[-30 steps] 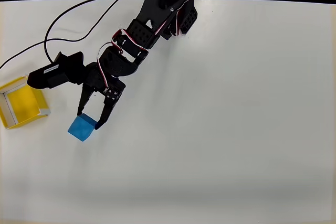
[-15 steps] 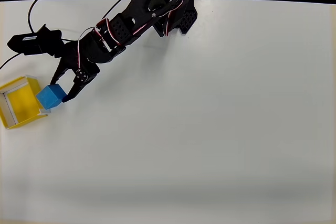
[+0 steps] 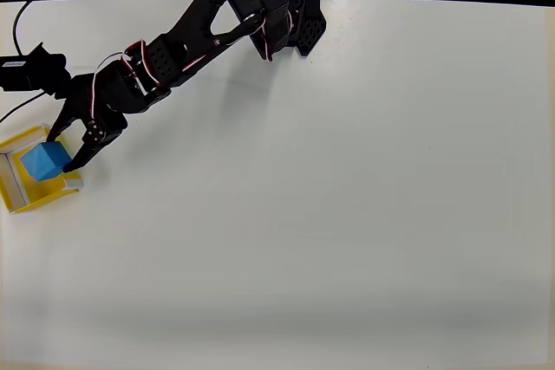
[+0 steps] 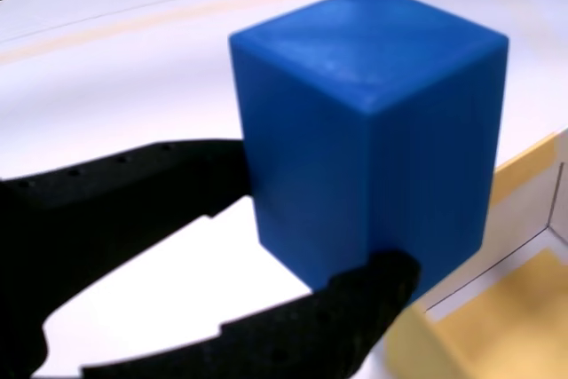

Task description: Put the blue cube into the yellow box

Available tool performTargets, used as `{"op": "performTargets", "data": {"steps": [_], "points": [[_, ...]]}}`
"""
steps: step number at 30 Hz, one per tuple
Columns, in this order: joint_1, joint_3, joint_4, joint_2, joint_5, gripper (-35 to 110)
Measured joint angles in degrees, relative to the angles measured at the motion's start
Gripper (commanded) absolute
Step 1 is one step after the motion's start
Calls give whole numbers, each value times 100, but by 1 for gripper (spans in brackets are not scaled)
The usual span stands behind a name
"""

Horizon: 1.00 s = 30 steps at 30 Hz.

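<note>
In the overhead view the blue cube (image 3: 43,162) is above the right part of the yellow box (image 3: 12,183), at the table's left edge. My gripper (image 3: 59,152) is shut on the cube, one black finger on its upper side and one on its right side. The black arm reaches in from the upper middle. Up close in the wrist view, the cube (image 4: 373,130) sits between the two black fingers (image 4: 266,335) of the gripper (image 4: 319,219). The box's yellow floor and pale wall (image 4: 497,326) show below it at the lower right. Whether the cube touches the box I cannot tell.
The arm's base (image 3: 295,15) stands at the table's far edge, against a dark band. Black cables (image 3: 17,32) trail across the upper left corner. The white table (image 3: 347,214) stretches right and toward the front.
The gripper has carried the blue cube up and to the left, from the bare table, past the box's right wall, to over the yellow box. The arm has swung left with it.
</note>
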Motion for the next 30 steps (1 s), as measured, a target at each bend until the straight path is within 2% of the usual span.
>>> {"op": "performTargets", "data": {"steps": [10,30], "points": [[0,-1178,0,-1134,-193,19],[79,-2276,-193,-2795,-404,19]]}}
